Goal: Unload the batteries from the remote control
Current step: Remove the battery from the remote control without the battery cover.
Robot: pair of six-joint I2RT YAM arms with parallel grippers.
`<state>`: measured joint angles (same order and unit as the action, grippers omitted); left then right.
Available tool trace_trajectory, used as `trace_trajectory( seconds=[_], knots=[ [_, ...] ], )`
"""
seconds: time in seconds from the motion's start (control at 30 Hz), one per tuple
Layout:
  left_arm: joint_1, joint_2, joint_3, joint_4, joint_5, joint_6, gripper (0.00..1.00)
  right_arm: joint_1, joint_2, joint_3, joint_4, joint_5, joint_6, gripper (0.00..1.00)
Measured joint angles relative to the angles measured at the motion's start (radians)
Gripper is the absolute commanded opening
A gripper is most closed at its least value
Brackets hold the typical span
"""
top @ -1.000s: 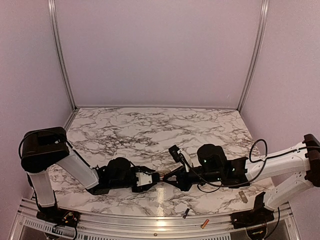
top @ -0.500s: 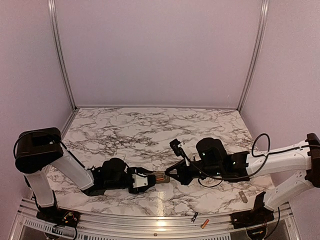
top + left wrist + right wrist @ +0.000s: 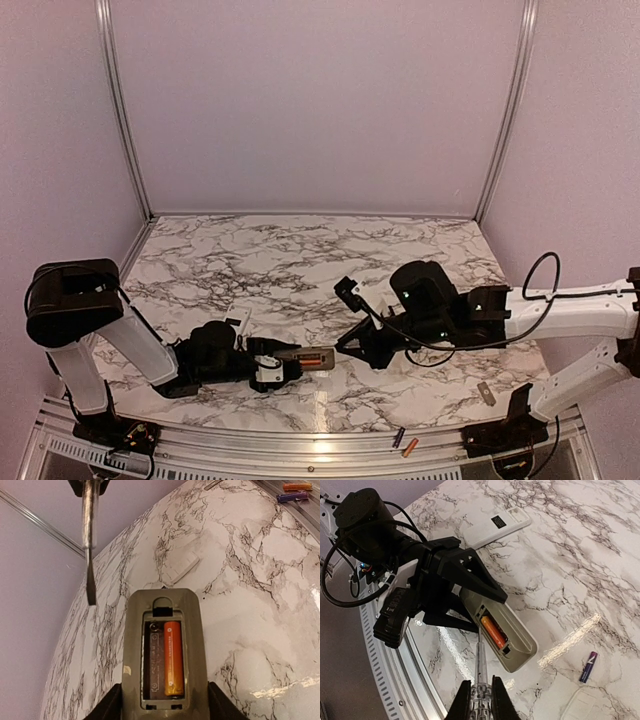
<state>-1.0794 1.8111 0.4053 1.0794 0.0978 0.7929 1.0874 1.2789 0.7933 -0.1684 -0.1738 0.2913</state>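
My left gripper [image 3: 165, 711] is shut on the sides of the grey remote control [image 3: 165, 630], held back-side up with its compartment uncovered. One orange battery [image 3: 173, 657] lies in the right slot and the slot beside it is bare. My right gripper [image 3: 481, 690] is shut on a clear-handled screwdriver [image 3: 481, 662]. Its flat tip hangs just off the remote control [image 3: 512, 637], beside the orange battery [image 3: 492, 631]. From above, the remote control [image 3: 308, 357] lies between the left gripper [image 3: 268, 367] and the right gripper [image 3: 372, 345]. A blue battery [image 3: 397, 438] and an orange battery [image 3: 409, 447] lie at the front rail.
A white cover piece [image 3: 495, 525] lies on the marble beyond the left arm. Another pale cover [image 3: 181, 567] lies ahead of the remote. A grey piece [image 3: 486, 392] sits near the right arm's base. A blue cell [image 3: 588, 666] lies on the marble.
The two arms have drawn apart, left arm leftward with the remote, right arm rightward with the screwdriver. The blue battery at the front edge has rolled right, next to the orange one.
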Motion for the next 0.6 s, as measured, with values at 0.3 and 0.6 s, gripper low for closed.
trace_trajectory(
  seconds=[0.3, 0.6],
  knots=[
    [-0.001, -0.014, 0.015, -0.063, 0.005, 0.075, 0.00, 0.008, -0.002, 0.018, -0.105, -0.004, -0.111, 0.00],
    [-0.006, -0.028, 0.056, -0.178, -0.017, 0.129, 0.00, 0.021, -0.002, 0.068, -0.186, 0.001, -0.232, 0.00]
  ],
)
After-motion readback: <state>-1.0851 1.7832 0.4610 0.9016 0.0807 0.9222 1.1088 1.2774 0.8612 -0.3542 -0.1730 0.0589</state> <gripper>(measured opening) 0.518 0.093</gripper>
